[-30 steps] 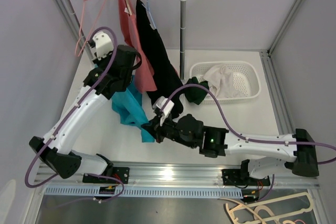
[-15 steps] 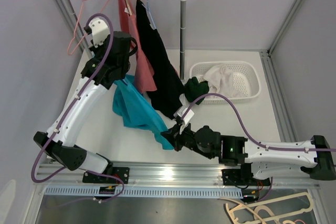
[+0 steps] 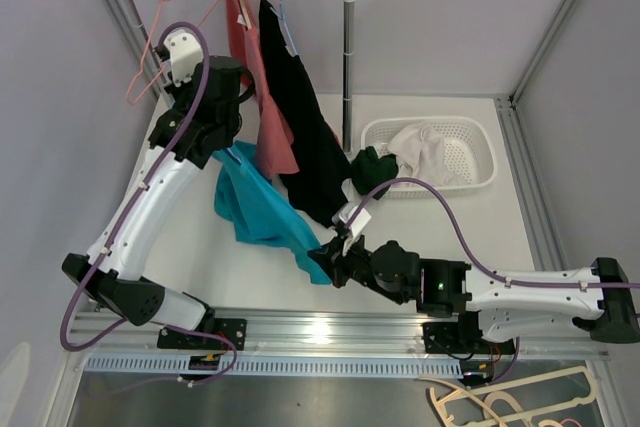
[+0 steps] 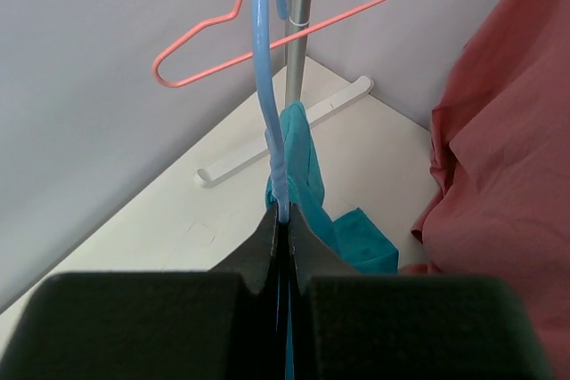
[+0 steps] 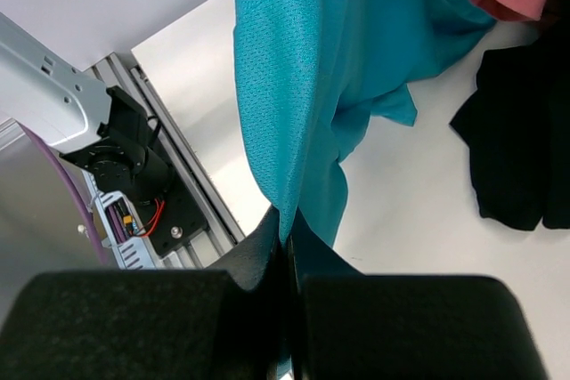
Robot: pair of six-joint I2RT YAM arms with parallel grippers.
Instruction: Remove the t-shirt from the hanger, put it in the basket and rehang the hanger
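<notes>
**Item: teal t-shirt, part-way off its hanger**

1. Left pincer (image 4: 283, 220): closed tight on the wire of the blue hanger (image 4: 263, 60) and held high at the left of the counter (image 3: 185, 242). The hanger rises straight up from the jaws. Its hook end is out of sight.
2. T-shirt (image 3: 258, 209): hangs in the air between the 2 arms, clear of the counter along most of its length. One end is bunched on the hanger just below the left pincer. Its long axis runs on a slant from there, at upper left, down to the near right. The hem end points toward the right arm. A red garment (image 3: 272, 132) and a black garment (image 3: 305, 127) hang just beside it on the right.
3. Right pincer (image 5: 285, 230): shut on a fold of the t-shirt's lower edge, low and near the front rail.

**Step in hand (judged):** pulling the cloth off the hanger, 1 arm anchoring and 1 drawing.

**Next move calls for:** more pull along that slant, away from the hanger. The left grip should hold firm so the bunched end slides off the wire rather than dragging the hanger along.
</notes>
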